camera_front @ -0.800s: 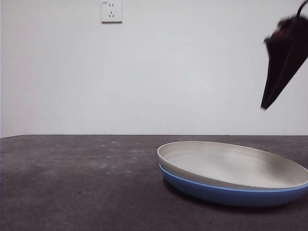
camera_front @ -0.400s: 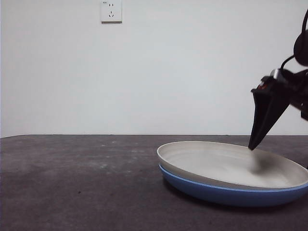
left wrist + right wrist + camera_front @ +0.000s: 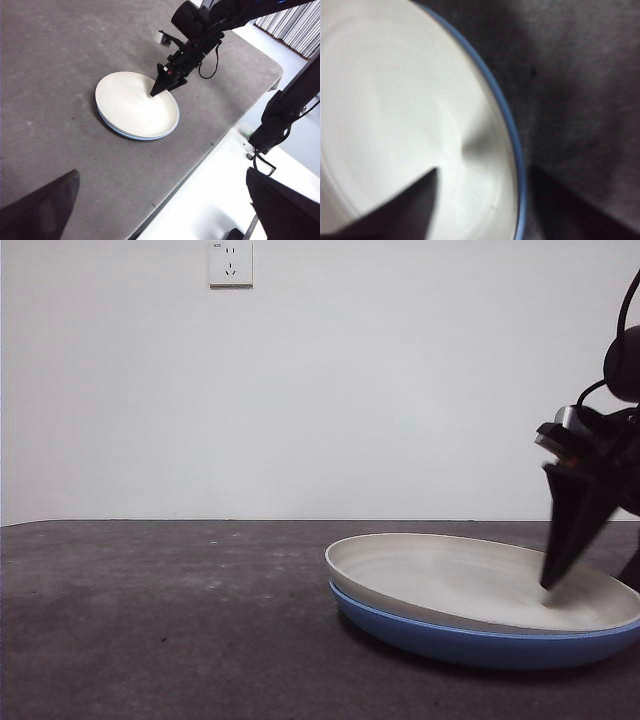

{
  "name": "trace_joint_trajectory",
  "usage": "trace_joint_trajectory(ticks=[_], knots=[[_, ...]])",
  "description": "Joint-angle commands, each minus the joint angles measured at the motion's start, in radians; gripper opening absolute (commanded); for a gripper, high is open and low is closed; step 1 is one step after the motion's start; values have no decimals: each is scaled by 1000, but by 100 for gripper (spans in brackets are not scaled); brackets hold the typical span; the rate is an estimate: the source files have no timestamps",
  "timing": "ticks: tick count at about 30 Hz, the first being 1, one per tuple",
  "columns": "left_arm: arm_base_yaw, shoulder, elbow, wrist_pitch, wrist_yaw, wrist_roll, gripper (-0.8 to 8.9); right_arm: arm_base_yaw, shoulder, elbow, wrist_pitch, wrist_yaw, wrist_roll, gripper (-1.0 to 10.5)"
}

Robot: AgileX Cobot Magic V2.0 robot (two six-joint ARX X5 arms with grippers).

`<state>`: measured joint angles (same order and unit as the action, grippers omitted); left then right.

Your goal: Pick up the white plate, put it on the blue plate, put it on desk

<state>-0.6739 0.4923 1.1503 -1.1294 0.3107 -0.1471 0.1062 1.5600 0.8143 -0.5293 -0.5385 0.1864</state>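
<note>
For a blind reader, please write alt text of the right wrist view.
The open right gripper straddles the rim of the white plate, which lies nested in the blue plate on the dark grey desk.

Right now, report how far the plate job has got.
Done: the white plate sits nested on the blue plate. In hand: the right gripper is open and straddles the stacked rims, one jaw inside the white plate, one over the desk. Left: grip and set it on the desk. The left gripper waits, open.
</note>
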Motion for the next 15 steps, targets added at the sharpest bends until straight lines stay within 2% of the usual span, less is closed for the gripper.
trace_joint_trajectory(ticks=[1,5,15], knots=[[-7,4,10,9,-6,6,533,4,16,4,8,20,-15,106],[-7,4,10,9,-7,3,533,4,14,5,0,76,-15,50],[-7,4,10,10,-8,5,533,6,-6,99,-80,75,-14,23]])
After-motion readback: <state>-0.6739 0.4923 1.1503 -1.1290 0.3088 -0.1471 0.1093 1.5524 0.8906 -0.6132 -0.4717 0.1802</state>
